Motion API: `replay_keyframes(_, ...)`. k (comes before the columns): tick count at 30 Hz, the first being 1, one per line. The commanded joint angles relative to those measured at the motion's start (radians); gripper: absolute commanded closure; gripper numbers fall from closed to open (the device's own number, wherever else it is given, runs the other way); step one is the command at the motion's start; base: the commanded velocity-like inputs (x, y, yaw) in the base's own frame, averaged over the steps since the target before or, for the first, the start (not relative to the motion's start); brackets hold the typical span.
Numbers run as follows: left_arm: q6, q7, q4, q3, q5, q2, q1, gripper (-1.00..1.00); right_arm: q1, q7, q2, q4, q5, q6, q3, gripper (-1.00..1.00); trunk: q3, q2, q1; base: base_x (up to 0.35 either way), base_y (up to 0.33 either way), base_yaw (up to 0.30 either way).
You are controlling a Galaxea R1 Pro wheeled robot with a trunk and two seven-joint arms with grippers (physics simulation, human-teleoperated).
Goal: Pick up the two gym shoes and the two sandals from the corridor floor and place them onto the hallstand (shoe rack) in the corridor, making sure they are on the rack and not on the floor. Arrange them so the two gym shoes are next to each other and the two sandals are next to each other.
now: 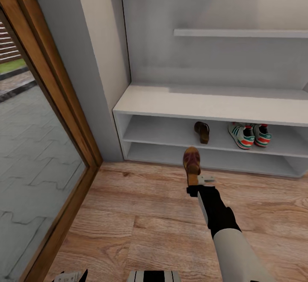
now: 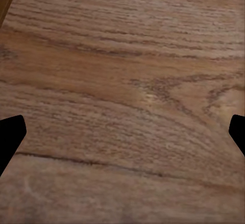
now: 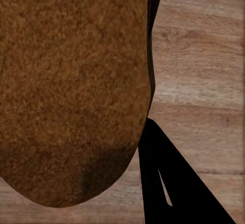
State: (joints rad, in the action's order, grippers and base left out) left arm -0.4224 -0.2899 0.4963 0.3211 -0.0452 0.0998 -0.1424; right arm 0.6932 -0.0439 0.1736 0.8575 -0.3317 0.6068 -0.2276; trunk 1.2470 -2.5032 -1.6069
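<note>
My right gripper (image 1: 194, 182) is shut on a brown sandal (image 1: 191, 161), holding it by the heel above the wood floor (image 1: 128, 213) just in front of the hallstand (image 1: 205, 102). The sandal's tan footbed (image 3: 71, 81) sits close against the right wrist camera, beside one black finger (image 3: 168, 183). The other sandal (image 1: 202, 132) lies on the upper shoe shelf. To its right on the same shelf the two gym shoes (image 1: 249, 135) stand side by side. The left gripper's fingertips (image 2: 10, 137) are spread wide over bare floor planks (image 2: 122, 81), with nothing between them.
A wood-framed glass door (image 1: 42, 153) runs along the left side, with a grey wall section (image 1: 94, 59) between it and the hallstand. A wall shelf (image 1: 239, 33) hangs above the bench top. The lower shoe shelf (image 1: 214, 158) holds nothing.
</note>
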Motion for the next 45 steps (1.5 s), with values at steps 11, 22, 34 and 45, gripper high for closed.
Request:
replay_keyframes(11, -0.002, -0.009, 0.000, 0.006, -0.006, -0.002, 0.000, -1.00, 0.038, -0.007, 0.001, -0.028, 0.000, 0.055, 0.004, 1.00, 0.001, 0.000, 0.000, 0.000, 0.000, 0.000)
replay_keyframes(22, -0.002, -0.009, -0.001, 0.006, -0.005, -0.002, 0.000, -1.00, 0.061, -0.005, 0.001, -0.024, 0.000, 0.116, 0.001, 1.00, 0.001, 0.000, 0.000, 0.002, 0.000, 0.000)
replay_keyframes(34, -0.002, -0.009, -0.001, 0.005, -0.007, -0.003, 0.000, -1.00, 0.062, -0.005, 0.001, -0.021, 0.001, 0.284, 0.001, 1.00, 0.001, 0.000, 0.000, 0.225, 0.000, 0.000)
replay_keyframes(45, -0.002, -0.009, -0.001, 0.004, -0.008, -0.009, 0.000, -1.00, 0.063, -0.006, 0.001, 0.034, 0.007, 0.284, 0.001, 1.00, 0.001, 0.000, 0.000, 0.026, 0.000, 0.000)
